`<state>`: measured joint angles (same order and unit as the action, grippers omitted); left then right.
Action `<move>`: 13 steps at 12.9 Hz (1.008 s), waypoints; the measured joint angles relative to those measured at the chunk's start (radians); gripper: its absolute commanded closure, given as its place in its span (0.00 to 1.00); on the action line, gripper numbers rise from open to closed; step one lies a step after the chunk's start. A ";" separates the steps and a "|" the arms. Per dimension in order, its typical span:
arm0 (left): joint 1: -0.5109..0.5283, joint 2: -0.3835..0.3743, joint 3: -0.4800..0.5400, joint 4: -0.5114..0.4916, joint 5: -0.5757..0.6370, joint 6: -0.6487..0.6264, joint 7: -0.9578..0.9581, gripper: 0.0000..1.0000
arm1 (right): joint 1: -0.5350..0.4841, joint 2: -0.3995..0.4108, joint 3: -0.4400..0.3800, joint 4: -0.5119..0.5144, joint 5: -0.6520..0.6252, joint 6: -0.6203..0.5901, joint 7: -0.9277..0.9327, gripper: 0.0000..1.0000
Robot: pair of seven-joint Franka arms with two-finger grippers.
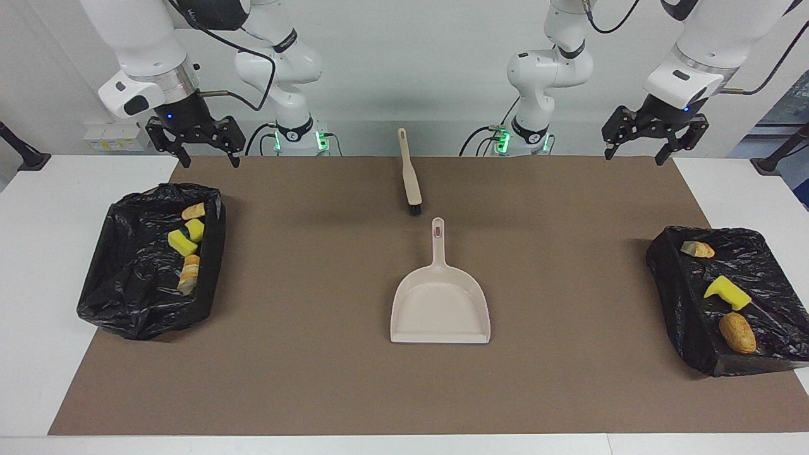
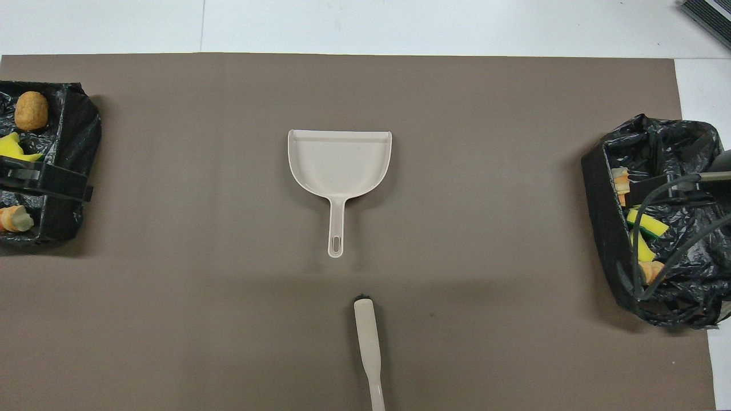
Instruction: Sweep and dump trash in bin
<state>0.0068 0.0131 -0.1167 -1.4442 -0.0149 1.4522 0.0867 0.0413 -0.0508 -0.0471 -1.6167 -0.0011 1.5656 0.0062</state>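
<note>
Trash, seven small scraps, all lying in bins. Four in the black-bag-lined bin (image 1: 152, 259) at the right arm's end of the surface: two yellow sponge chunks (image 1: 182, 242) and two tan-orange bread pieces (image 1: 189, 273). Three in the second black-bag-lined bin (image 1: 727, 303) at the left arm's end: one tan bread piece (image 1: 697, 249), one yellow sponge chunk, one brown oval roll (image 1: 737, 332).

Beige plastic dustpan (image 1: 440, 302): flat on the brown mat (image 1: 316, 379) at mid-surface, empty, handle pointing toward the robots.

Beige long-handled brush with dark bristles (image 1: 409, 174): on the mat, nearer to the robots than the dustpan, apart from its handle tip.

Right gripper (image 1: 203, 151): raised over the mat's edge by its bin, fingers spread, holding nothing.

Left gripper (image 1: 634, 150): raised over the mat's edge at its own end, fingers spread, holding nothing.
</note>
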 measured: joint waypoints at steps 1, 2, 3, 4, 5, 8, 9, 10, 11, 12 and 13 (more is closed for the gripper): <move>0.000 0.000 0.000 -0.001 0.000 -0.002 0.000 0.00 | 0.000 0.000 0.000 0.000 0.000 0.000 0.000 0.00; 0.000 0.000 0.000 -0.002 0.000 -0.004 0.000 0.00 | 0.000 0.000 0.000 0.000 0.000 0.000 0.000 0.00; 0.001 -0.001 0.001 -0.004 0.000 -0.005 0.000 0.00 | 0.000 0.000 0.000 0.000 0.000 0.000 0.000 0.00; 0.002 -0.002 0.001 -0.006 0.000 -0.006 -0.001 0.00 | 0.000 0.000 0.000 0.000 0.000 0.000 0.000 0.00; 0.005 -0.002 0.002 -0.008 0.000 -0.006 -0.001 0.00 | 0.000 0.000 0.000 0.000 0.000 0.000 0.000 0.00; 0.013 -0.005 0.002 -0.014 0.000 -0.006 -0.001 0.00 | 0.000 0.000 0.000 0.000 0.000 0.000 0.000 0.00; 0.013 -0.008 0.002 -0.019 0.000 -0.006 -0.001 0.00 | 0.000 0.000 0.000 0.000 0.000 0.000 0.000 0.00; 0.013 -0.012 0.002 -0.026 0.000 -0.005 -0.001 0.00 | 0.000 0.000 0.000 0.000 0.000 0.000 0.000 0.00; 0.013 -0.018 0.002 -0.035 0.000 -0.004 -0.001 0.00 | 0.000 0.000 0.000 0.000 0.000 0.000 0.000 0.00; 0.013 -0.024 0.002 -0.043 0.000 -0.003 -0.001 0.00 | 0.000 0.000 0.000 0.000 0.000 0.000 0.000 0.00; 0.013 -0.028 0.002 -0.049 0.000 -0.003 -0.001 0.00 | 0.000 0.000 0.000 0.000 0.000 0.000 0.000 0.00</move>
<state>0.0202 -0.0146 -0.1150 -1.4929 -0.0146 1.4496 0.0855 0.0413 -0.0508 -0.0470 -1.6167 -0.0011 1.5656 0.0062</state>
